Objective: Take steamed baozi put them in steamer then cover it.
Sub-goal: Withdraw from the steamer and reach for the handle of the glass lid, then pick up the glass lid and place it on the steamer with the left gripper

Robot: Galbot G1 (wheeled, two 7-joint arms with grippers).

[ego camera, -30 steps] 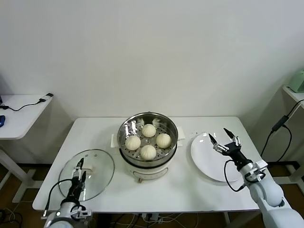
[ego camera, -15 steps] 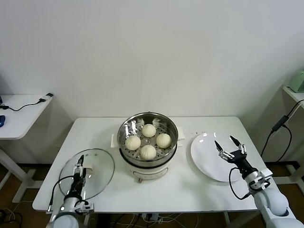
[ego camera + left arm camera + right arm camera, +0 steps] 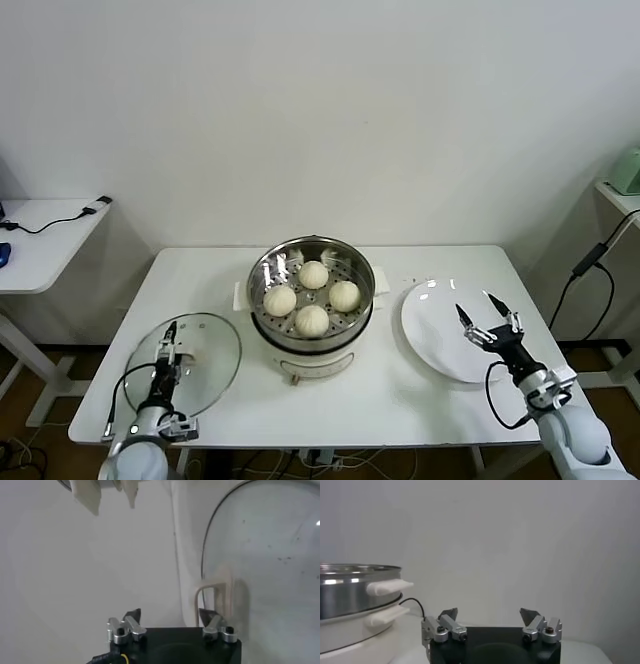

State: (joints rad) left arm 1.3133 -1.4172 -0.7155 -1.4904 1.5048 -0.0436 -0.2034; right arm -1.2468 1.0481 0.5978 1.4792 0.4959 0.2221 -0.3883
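Four buns loaded, lid next: the left gripper (image 3: 168,345) lines up on the cover (image 3: 187,364).

All four steamed baozi (image 3: 312,320) sit in the steamer (image 3: 311,290) at table centre. The cover lies flat just left of it. Fingers apart, the left gripper hangs beside its cream handle (image 3: 214,602); a good lift means straddling that handle squarely before closing. The right gripper (image 3: 490,322), spread wide, idles above the white plate (image 3: 430,330).

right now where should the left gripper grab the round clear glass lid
By the cream-white rectangular handle at the centre of the round clear glass lid, coming in nearly level: the lid lies flat on the table, and the raised handle is its only narrow part. The left gripper hangs over it.
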